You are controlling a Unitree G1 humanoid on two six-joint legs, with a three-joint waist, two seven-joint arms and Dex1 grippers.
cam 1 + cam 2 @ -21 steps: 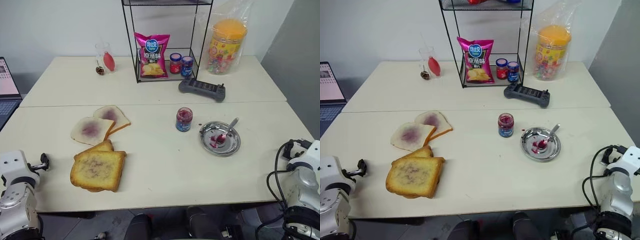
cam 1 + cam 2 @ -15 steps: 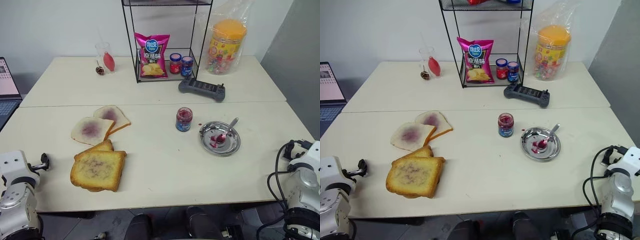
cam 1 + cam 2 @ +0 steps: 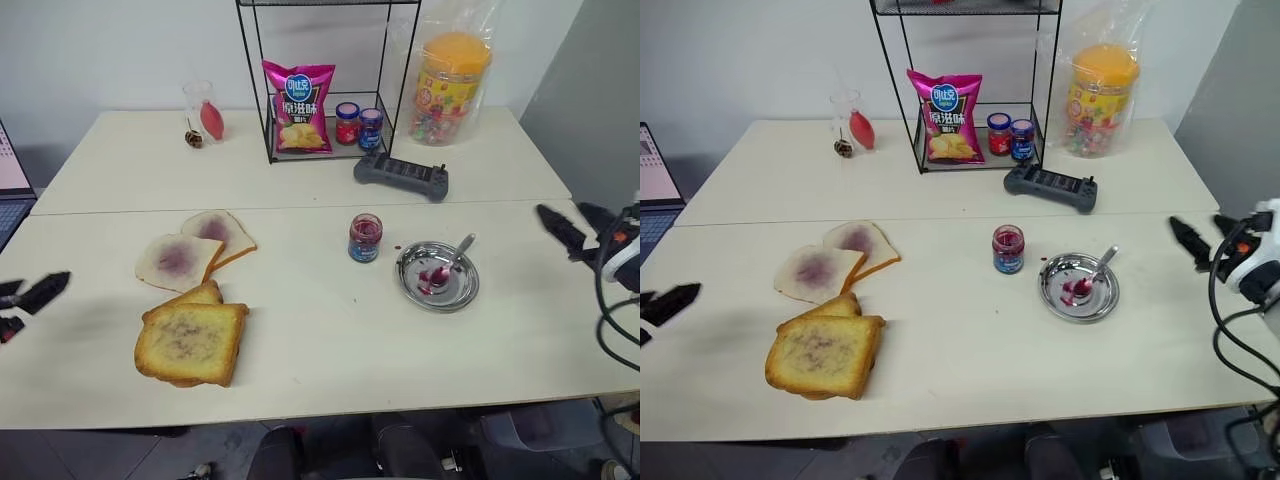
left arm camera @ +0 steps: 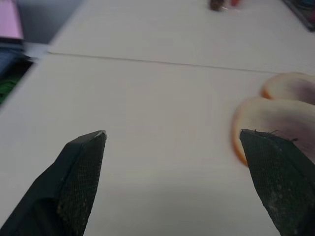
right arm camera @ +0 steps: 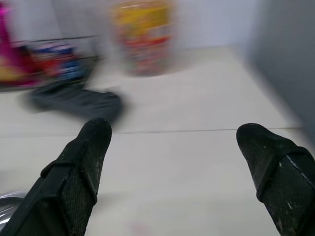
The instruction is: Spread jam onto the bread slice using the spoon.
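The toasted bread slice [image 3: 190,342] lies on top of another slice at the front left of the table, with a faint purple smear at its middle. The jam jar [image 3: 365,238] with its blue label stands at mid-table. Just right of the jar, the spoon [image 3: 451,262] rests in a small silver plate [image 3: 462,297], its bowl red with jam. My left gripper [image 3: 45,298] hangs open at the far left edge, well left of the bread. My right gripper [image 3: 561,208] is open over the table's right side, right of the plate. Both grippers hold nothing.
Two pale stained slices [image 3: 190,252] lie behind the toast. At the back stands a wire rack [image 3: 320,90] with a chip bag [image 3: 298,108] and two small jars [image 3: 359,125]. A black controller [image 3: 400,176], a bagged candy jar [image 3: 452,88], a glass [image 3: 200,112] and a laptop [image 3: 652,178] are also about.
Both arms have risen from the lower corners, and their open grippers now reach in over the table's left and right edges. The camera has shifted slightly.
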